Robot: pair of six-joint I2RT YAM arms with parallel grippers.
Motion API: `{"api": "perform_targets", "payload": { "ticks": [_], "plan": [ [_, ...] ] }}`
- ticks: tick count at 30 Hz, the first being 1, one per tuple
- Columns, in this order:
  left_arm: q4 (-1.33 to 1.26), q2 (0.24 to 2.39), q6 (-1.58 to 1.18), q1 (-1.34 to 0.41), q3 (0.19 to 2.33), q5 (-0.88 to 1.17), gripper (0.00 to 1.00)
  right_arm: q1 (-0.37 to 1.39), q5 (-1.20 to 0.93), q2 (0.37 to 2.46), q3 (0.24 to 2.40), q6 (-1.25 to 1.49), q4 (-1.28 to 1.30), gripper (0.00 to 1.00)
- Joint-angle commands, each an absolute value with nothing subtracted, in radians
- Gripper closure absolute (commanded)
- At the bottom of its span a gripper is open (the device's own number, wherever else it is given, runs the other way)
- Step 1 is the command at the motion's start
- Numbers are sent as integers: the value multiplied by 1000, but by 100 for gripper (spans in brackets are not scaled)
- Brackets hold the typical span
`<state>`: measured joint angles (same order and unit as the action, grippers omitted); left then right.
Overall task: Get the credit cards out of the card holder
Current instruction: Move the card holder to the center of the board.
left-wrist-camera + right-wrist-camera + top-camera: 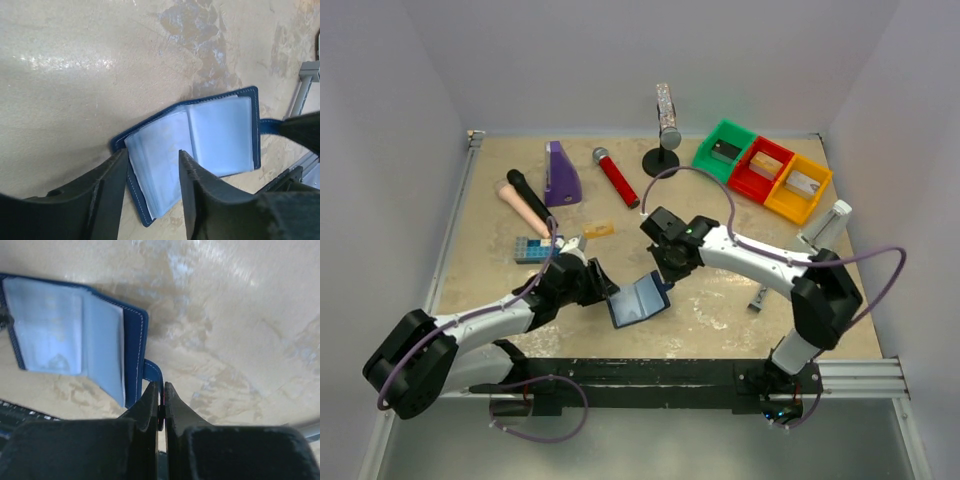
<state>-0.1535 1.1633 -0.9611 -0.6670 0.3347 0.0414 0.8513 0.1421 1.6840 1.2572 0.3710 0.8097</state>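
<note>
Card holder (55,335) was pinched by its snap tab (152,371), with the right gripper (160,386) clamped tight on that blue strap, low centre of the right wrist view! In the lower half of its own view, the left gripper (152,160) stood with jaws parted, straddling the near leaf's edge; whether the pads touched it, I couldn't tell. The overhead showed both claws meeting at the holder, mid-frame on the tan table (720,310), cover propped open like a book. Up close: navy cover, white stitching, pale blue-grey sleeves fanned out, card faces unreadable.
</note>
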Motion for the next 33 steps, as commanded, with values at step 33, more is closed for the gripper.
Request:
{"api": "perform_targets", "payload": {
  "ticks": [33],
  "plan": [
    [-71, 968, -928, -678, 238, 153, 47, 868, -38, 1462, 927, 683, 535, 100]
  ]
}}
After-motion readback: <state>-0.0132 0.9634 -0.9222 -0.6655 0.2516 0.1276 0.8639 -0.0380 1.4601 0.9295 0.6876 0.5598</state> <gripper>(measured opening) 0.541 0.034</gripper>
